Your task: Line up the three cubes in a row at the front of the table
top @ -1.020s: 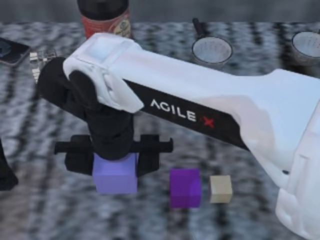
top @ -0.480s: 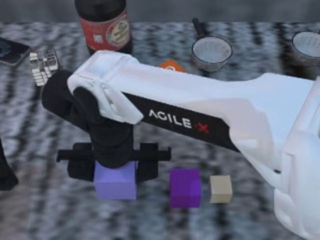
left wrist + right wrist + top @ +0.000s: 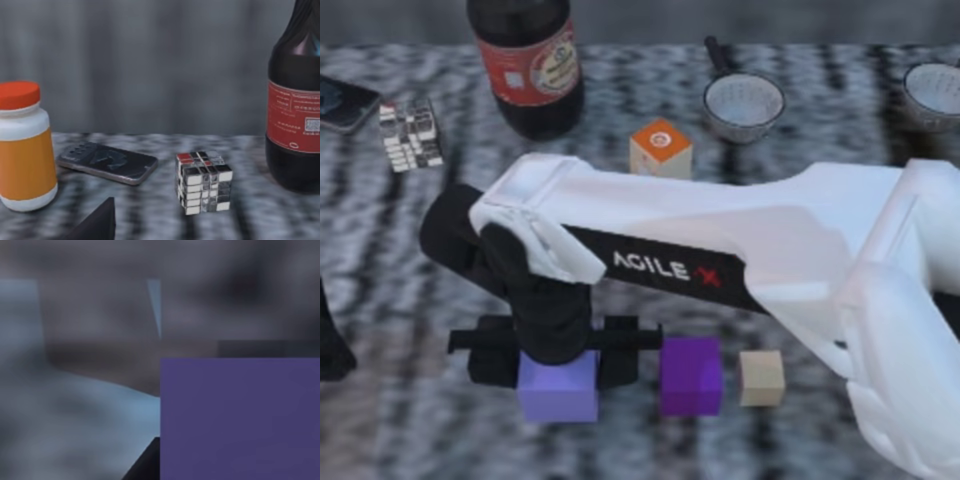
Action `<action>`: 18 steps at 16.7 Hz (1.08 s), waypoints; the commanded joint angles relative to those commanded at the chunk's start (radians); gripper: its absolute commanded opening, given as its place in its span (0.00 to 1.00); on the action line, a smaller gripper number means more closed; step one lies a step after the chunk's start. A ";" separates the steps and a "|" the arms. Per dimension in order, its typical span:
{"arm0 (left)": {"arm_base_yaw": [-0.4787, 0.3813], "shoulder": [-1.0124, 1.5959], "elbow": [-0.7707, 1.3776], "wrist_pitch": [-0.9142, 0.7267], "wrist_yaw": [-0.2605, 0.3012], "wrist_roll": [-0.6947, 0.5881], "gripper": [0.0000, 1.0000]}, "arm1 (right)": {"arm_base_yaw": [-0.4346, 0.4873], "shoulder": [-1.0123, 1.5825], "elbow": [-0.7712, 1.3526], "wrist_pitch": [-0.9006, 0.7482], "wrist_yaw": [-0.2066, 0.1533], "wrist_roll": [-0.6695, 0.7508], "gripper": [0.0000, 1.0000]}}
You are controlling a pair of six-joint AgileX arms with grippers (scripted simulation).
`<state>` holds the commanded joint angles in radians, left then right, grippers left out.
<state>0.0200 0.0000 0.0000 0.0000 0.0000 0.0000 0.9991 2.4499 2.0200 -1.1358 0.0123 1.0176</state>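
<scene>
Right gripper (image 3: 558, 362) is down at the front of the table (image 3: 410, 420), reaching across from the right side. Its black fingers (image 3: 492, 362) sit on both sides of the lavender cube (image 3: 558, 392), which looks clamped between them at a medium spread, cube held just above the table. Can't see actual contact from above tho, since the wrist covers the cube's back edge.

Just to the gripper's right is the purple cube (image 3: 691, 375), near but not touching. The cream cube (image 3: 762, 378) is just past that, w/ a small gap. So all 3 are in a row along the front.

Behind the gripper, further back: orange-top box (image 3: 661, 149), a dark bottle (image 3: 529, 65) w/ a red label, and a mirror puzzle cube (image 3: 411, 134) off to the back left w/ a phone (image 3: 342, 100) at the edge. Two metal cups (image 3: 744, 103) are back right.

Right wrist view is mostly the lavender cube's face up close, the rest blurry.

Left arm (image 3: 330, 345) is parked at the left edge, barely in view. Left wrist view shows an orange pill jar (image 3: 22, 145), the phone, the puzzle cube and the bottle; a bit of dark finger shows, can't tell its state.
</scene>
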 joint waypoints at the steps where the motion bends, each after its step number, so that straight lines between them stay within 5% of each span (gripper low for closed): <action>1: 0.000 0.000 0.000 0.000 0.000 0.000 1.00 | 0.000 0.000 0.000 0.000 0.000 0.000 0.00; 14: 0.000 0.000 0.000 0.000 0.000 0.000 1.00 | 0.000 0.000 0.000 0.000 0.000 0.000 0.98; 18: 0.000 0.000 0.000 0.000 0.000 0.000 1.00 | 0.000 0.000 0.000 0.000 0.000 0.000 1.00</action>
<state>0.0200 0.0000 0.0000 0.0000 0.0000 0.0000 0.9991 2.4499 2.0200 -1.1358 0.0123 1.0176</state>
